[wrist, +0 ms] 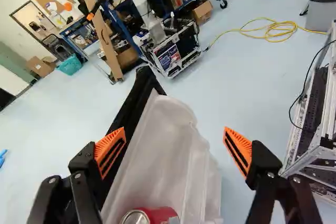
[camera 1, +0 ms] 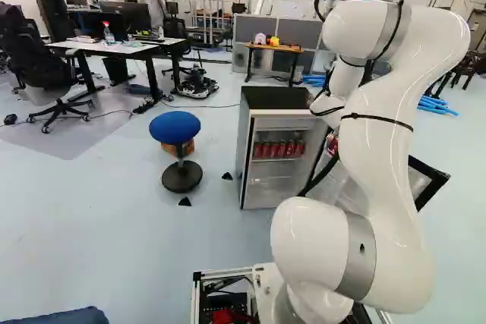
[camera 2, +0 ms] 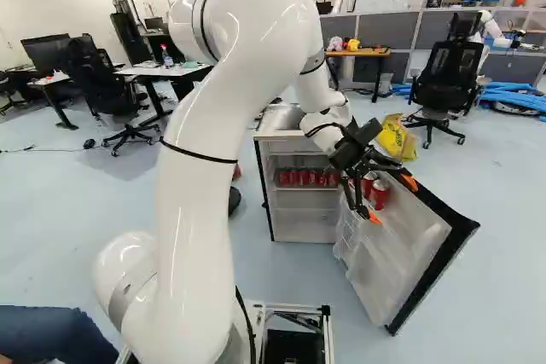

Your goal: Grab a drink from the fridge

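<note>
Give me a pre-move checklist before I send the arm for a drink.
1. Fridge door open: ok.
2. Tool open, fingers well apart: ok.
3. Tool free of any load: ok.
4. Drink can upright on the door's inner side: ok.
5. Can gripped: not ok; no red can has a finger pressed to it from both sides.
6. Tool clear of the door's black edge: cannot tell; one finger overlaps it in the wrist view, and contact can't be judged.
</note>
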